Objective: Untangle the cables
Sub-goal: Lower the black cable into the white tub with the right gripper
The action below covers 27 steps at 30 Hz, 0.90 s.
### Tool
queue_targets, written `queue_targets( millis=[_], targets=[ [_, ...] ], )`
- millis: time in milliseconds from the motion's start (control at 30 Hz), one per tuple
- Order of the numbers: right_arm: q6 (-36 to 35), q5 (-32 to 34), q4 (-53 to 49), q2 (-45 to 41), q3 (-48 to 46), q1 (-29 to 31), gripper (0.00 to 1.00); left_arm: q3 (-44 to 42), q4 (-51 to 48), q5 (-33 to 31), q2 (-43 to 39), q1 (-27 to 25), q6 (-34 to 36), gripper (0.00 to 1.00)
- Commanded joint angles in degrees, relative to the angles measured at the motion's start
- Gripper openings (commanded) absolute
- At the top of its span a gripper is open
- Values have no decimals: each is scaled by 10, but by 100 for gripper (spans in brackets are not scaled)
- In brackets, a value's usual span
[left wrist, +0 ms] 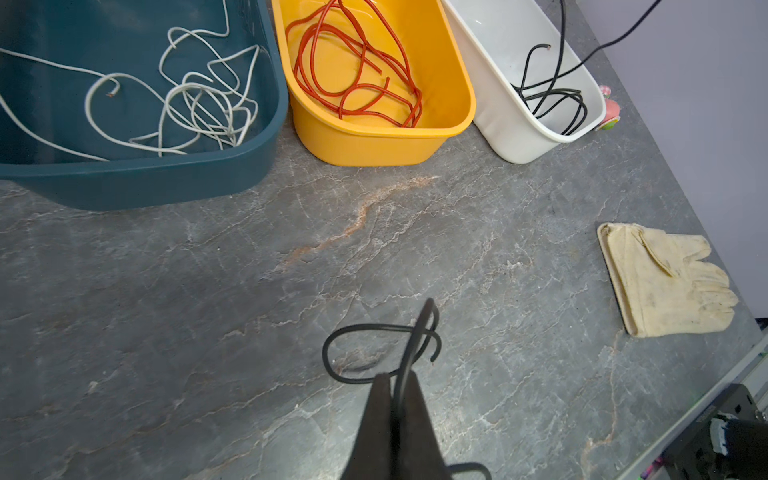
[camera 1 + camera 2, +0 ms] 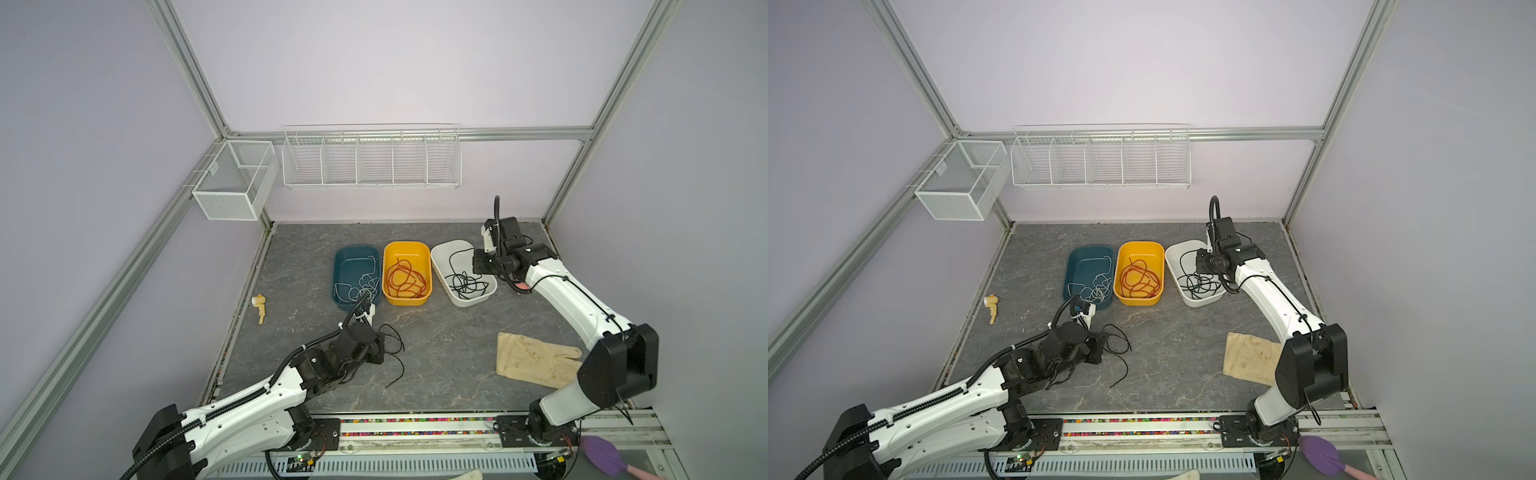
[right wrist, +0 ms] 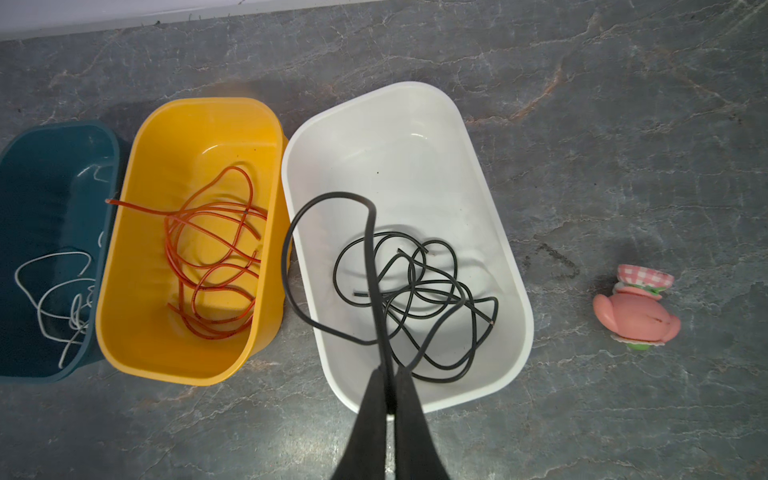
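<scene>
Now, your left gripper (image 1: 399, 376) is clamped on a black cable (image 1: 365, 328) low over the table (image 1: 208, 291). The white bin (image 3: 436, 158) lies far to its right. Your right gripper (image 3: 388, 370), pinching a second cable (image 3: 340, 194), hangs over that bin.

Colours:
- bench (image 2: 436, 332): grey stone pattern, white veins, one rust-orange streak
- teal bin (image 1: 124, 187): white cables (image 2: 358, 289)
- yellow bin (image 1: 374, 145): red-orange cables (image 2: 405, 279)
- white bin (image 1: 511, 137): black cables (image 3: 419, 291)
- glove (image 1: 665, 282): cream, grey-brown smudges
- toy (image 3: 631, 316): pink, pink-and-white gingham cap, green trim
- small figure (image 2: 259, 305): pale yellow
- wire baskets (image 2: 370, 162): white
- walls (image 2: 374, 62): pale lilac
- frame (image 2: 519, 134): silver
- left arm (image 2: 249, 411), right arm (image 2: 569, 299): white shells, black joints and hoses
- left pincer (image 1: 397, 378), right pincer (image 3: 390, 372): black
- front rail strip (image 2: 415, 420): multicolour speckle
- tool (image 2: 602, 455): purple, pink handle
</scene>
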Motion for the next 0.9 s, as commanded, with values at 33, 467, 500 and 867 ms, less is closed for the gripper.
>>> queue_targets(
  millis=[33,467,500,867],
  targets=[
    [-9,1,14,22,21,-1,7,-4,10,-10,11,-17,8,0],
    [-10,-3,17,100,40,-8,7,-8,31,-22,16,-38,-3,0],
    [-11,-3,13,109,45,-8,7,-8,32,-22,18,-38,-2,0],
    [-13,2,-21,196,112,-11,7,-6,25,-22,17,-40,-1,0]
  ],
)
